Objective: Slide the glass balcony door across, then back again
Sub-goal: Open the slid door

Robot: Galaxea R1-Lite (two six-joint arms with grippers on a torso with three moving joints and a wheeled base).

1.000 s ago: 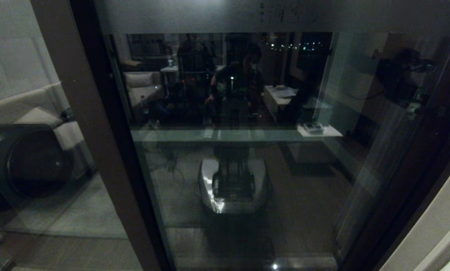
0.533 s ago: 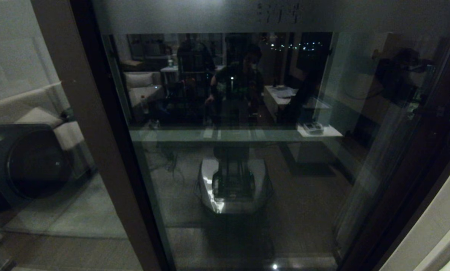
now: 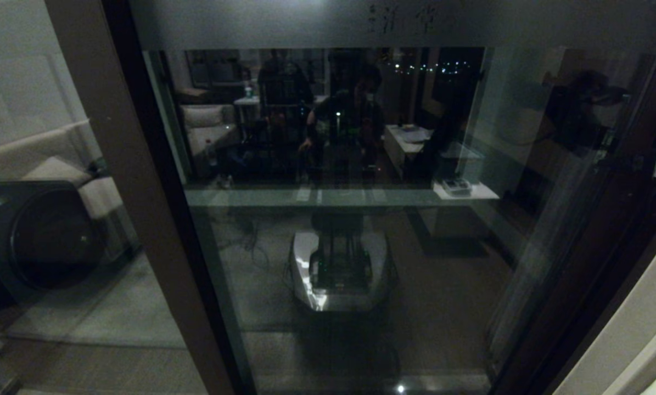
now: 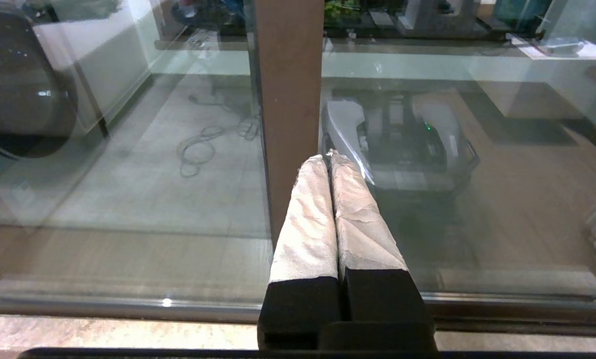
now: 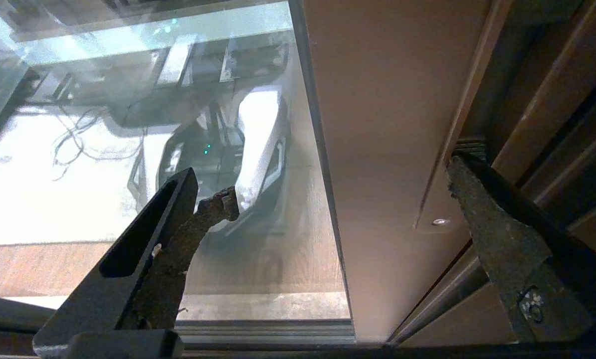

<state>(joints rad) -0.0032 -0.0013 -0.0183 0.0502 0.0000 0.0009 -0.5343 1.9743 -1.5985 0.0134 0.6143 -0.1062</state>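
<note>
The glass balcony door (image 3: 333, 164) fills the head view, with a frosted band (image 3: 306, 24) across its top and dark brown stiles. My right gripper (image 5: 341, 179) is open and straddles the door's brown stile (image 5: 382, 124). One finger (image 5: 482, 219) sits at the stile's outer edge by a recessed strip (image 5: 447, 164), and the other finger (image 5: 193, 219) is over the glass. My left gripper (image 4: 327, 155) is shut, its taped fingertips close to another brown stile (image 4: 288, 99), empty. Neither gripper shows clearly in the head view.
A fixed brown-framed panel (image 3: 135, 219) on the left shows a sofa (image 3: 42, 159) and a round dark appliance (image 3: 42, 236). The door jamb and a pale wall (image 3: 635, 340) are at the right. The floor track (image 4: 128, 304) runs below. The glass reflects my own base (image 3: 338, 269).
The door has slid a little to the left: the lettering in its frosted band and its left glass edge both shifted leftward. The fixed left panel has not moved.
</note>
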